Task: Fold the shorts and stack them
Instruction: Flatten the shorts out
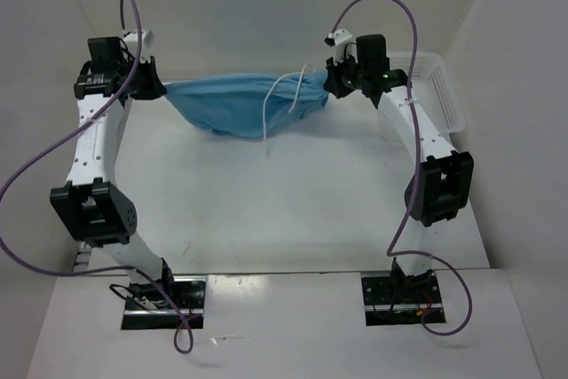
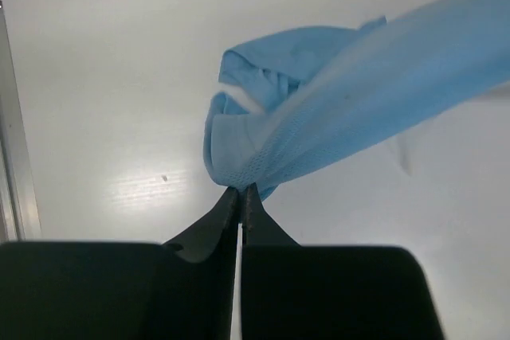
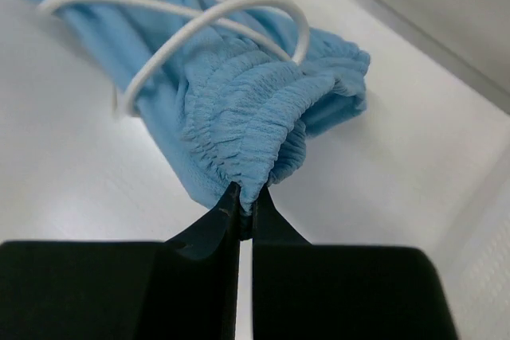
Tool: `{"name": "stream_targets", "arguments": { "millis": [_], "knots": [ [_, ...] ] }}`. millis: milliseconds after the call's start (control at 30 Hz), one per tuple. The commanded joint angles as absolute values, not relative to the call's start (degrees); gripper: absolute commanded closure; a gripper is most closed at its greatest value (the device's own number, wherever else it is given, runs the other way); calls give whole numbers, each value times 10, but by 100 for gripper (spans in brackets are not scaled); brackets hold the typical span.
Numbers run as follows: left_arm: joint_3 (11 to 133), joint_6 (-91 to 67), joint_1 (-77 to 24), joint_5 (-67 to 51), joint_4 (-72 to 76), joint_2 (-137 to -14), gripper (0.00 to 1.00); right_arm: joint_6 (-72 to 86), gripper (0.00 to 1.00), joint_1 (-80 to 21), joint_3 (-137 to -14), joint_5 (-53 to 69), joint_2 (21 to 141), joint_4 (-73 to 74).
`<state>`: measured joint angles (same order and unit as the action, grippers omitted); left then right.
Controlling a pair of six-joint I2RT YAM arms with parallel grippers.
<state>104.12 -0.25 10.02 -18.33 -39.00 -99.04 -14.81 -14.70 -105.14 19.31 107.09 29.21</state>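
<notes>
The light sky-blue shorts (image 1: 235,104) hang stretched between my two grippers above the far part of the table, sagging in the middle. The white drawstring (image 1: 271,108) dangles from the right half. My left gripper (image 1: 153,86) is shut on a leg-end corner of the shorts (image 2: 319,109), its jaws pinching mesh-like fabric (image 2: 241,189). My right gripper (image 1: 333,84) is shut on the gathered elastic waistband (image 3: 255,117), with the drawstring (image 3: 183,29) looped over the cloth just beyond the tips (image 3: 247,193).
A white slotted basket (image 1: 439,90) stands at the far right, behind the right arm. White walls close in the table on the left, back and right. A metal rail (image 2: 16,149) runs along the table's left edge.
</notes>
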Motion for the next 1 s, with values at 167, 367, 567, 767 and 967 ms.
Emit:
{"name": "stream_targets", "arguments": {
  "millis": [167,367,567,767,967],
  "knots": [
    [835,0,98,-148,-508,-868,100,-253,100,-139,-833,247,914,420],
    [664,0,69,-106,-541,-833,100,-368,100,-156,-661,208,847,494],
    [549,0,28,-87,-541,-826,89,-439,100,-201,-539,138,808,507],
    [538,0,6,-55,-559,-815,81,-450,74,-201,-516,106,802,502],
    [582,0,6,-43,-599,-815,57,-465,14,-201,-571,88,779,549]
  ]
}}
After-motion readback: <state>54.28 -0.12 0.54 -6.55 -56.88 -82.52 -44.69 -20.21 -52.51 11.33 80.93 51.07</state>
